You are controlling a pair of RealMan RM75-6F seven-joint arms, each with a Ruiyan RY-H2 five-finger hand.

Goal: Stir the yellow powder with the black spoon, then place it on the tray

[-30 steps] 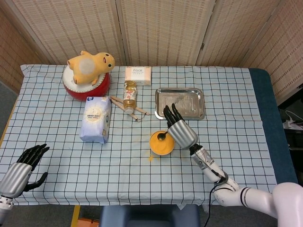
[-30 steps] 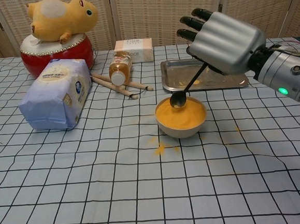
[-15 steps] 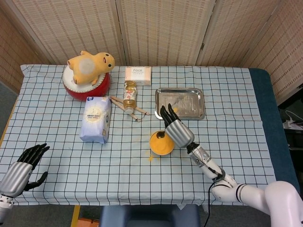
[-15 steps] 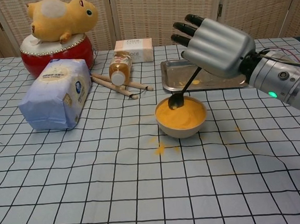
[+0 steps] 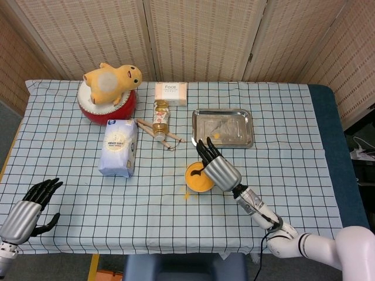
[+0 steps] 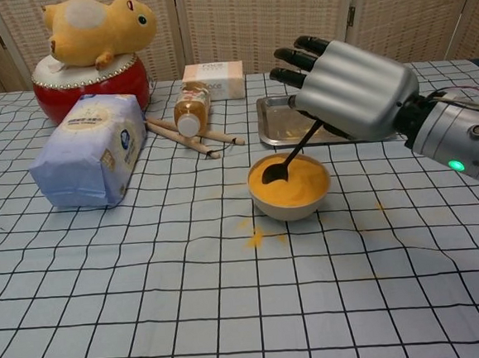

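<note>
The right hand (image 6: 350,87) holds the black spoon (image 6: 291,154) by its handle, and the spoon's round end sits in the yellow powder (image 6: 294,183) inside the bowl (image 6: 292,208). The shiny tray (image 5: 222,127) lies just behind the bowl on the counter (image 5: 88,193). The left hand (image 5: 26,208) holds nothing, its fingers spread apart, near the counter's front corner.

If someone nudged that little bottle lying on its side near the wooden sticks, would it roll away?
Probably a little. The bottle looks round and lies on its side, so a sideways push would likely roll it. The wooden sticks beside it might stop it. The cloth underneath may also slow it.
</note>
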